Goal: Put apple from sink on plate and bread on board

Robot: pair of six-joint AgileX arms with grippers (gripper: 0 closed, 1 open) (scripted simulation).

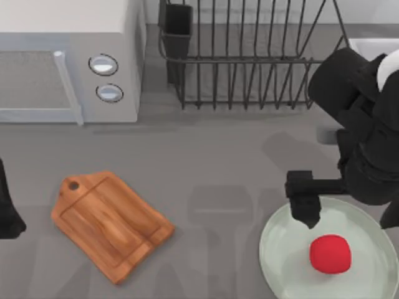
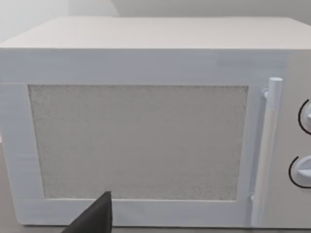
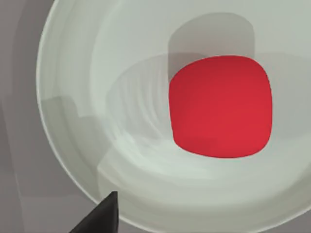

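The red apple [image 1: 330, 254] lies free on the pale mint-green plate [image 1: 280, 249] at the front right of the table. My right gripper [image 1: 308, 215] hovers over the plate's far-left rim, open and holding nothing, a short way from the apple. In the right wrist view the apple [image 3: 221, 107] sits inside the plate [image 3: 82, 97] with one dark fingertip [image 3: 103, 216] in front. The wooden board [image 1: 109, 224] lies bare at the front left. The sink's pale rim [image 1: 373, 47] shows at the back right. The bread is out of view. My left arm [image 1: 7, 215] is parked at the left edge.
A white microwave [image 1: 68, 62] stands at the back left, and its door [image 2: 141, 141] faces the left wrist camera. A black wire dish rack [image 1: 249, 56] stands at the back middle. Grey counter stretches between the board and the plate.
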